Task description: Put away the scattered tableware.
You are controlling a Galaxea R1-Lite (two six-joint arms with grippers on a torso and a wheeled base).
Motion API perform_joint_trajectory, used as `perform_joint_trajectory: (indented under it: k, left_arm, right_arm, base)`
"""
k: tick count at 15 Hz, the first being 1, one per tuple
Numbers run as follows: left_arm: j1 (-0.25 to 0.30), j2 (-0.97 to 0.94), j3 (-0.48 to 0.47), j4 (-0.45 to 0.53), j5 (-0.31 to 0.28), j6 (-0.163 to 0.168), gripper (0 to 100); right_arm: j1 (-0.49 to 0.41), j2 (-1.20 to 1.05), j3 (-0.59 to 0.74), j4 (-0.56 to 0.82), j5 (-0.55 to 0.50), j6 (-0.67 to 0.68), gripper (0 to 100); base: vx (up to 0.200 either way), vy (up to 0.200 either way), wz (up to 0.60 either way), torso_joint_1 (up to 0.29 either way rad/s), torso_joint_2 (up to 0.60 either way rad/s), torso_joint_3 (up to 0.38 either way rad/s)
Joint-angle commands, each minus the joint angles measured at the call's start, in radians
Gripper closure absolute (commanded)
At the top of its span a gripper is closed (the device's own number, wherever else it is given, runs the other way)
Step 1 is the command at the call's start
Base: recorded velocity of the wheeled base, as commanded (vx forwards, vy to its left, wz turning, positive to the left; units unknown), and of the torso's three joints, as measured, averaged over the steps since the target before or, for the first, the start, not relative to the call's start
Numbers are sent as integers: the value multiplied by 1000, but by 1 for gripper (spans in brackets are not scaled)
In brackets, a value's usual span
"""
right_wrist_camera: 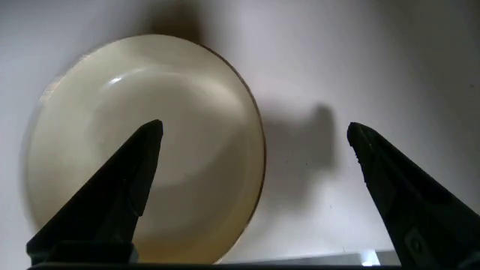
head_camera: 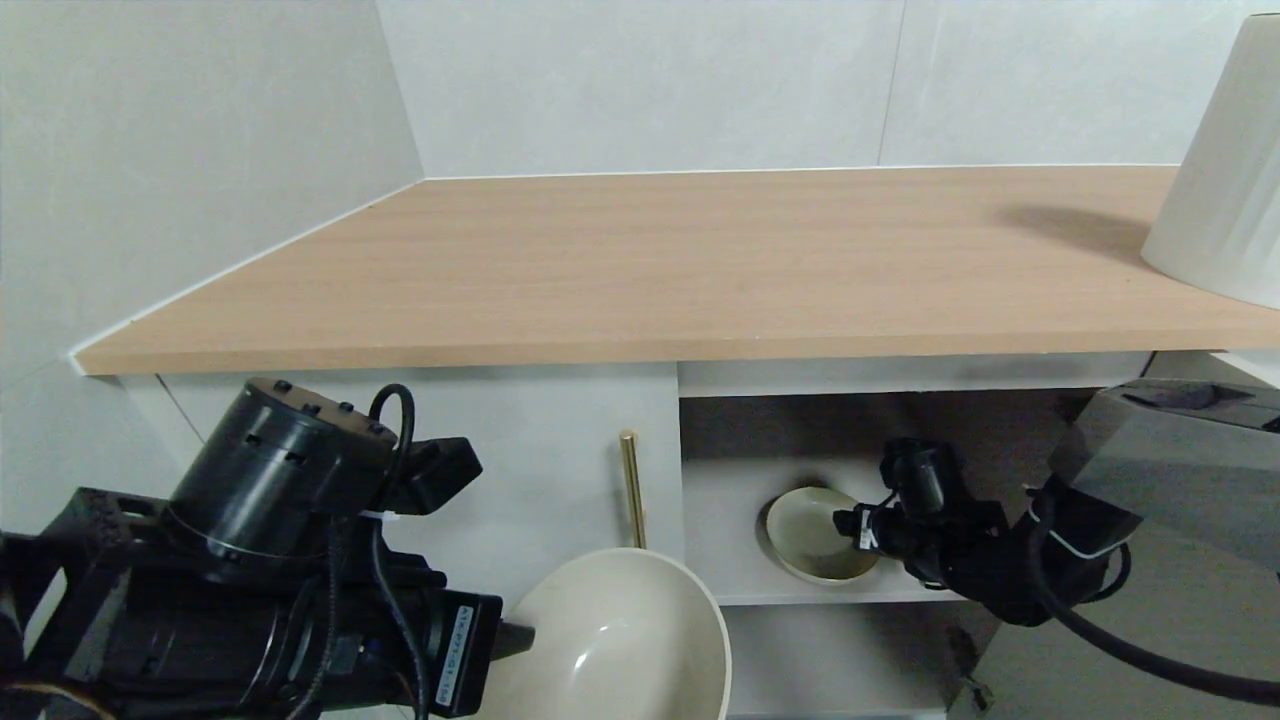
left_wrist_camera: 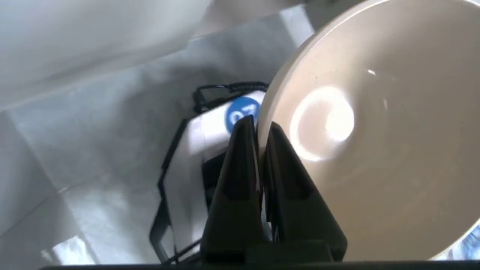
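bowls are the trouble here, two of them. the big bowl (head_camera: pixel 625 635) hangs below the surface (head_camera: pixel 700 260), in front of the shut cupboard door (head_camera: pixel 540 460) and just beside its brass handle (head_camera: pixel 631 490). the left end effector (head_camera: pixel 515 635) is closed on the bowl's rim, with one finger inside and one outside. that grip is a narrow pinch on one edge of a wide, smooth bowl. i judge it could swing or slide out if the arm turns sharply. the handle is close enough to knock the bowl on the way to the open compartment.

the small dish (head_camera: pixel 815 530) lies flat on the shelf (head_camera: pixel 730 570) inside that compartment. the right end effector (head_camera: pixel 860 525) is spread wide and holds nothing. it sits just beside the dish, with one finger over the dish's bowl and the other over bare shelf past its rim. if that arm pulls out low, a finger could catch the rim and drag the dish toward the shelf edge. the right arm also takes up much of the opening, so bringing the big bowl in now risks the two arms meeting, or the bowl landing hard on the dish.
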Motion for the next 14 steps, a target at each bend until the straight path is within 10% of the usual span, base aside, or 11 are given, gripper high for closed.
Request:
perform_joint_trajectory:
  k: [1,5,8,14]
  left_arm:
    - [0,30,-3,0,0,-6,100]
    - [0,130,-47,0,59,-114,100]
    - [-9,174,-62,-2,103,-122,100]
    - [-78,271,-64,-80,341,-225,100]
  right_arm:
    - [29,-82,52,1,16,-8,0]
    - [127,-273,213,43,193,-106,0]
    - [181,-373,233,123,217,-109,0]
    - [284,-612,227,423,429,-106,0]
  base:
    - [0,0,0,0,0,0]
    - [0,0,0,0,0,0]
    - [0,0,0,0,0,0]
    - [0,0,0,0,0,0]
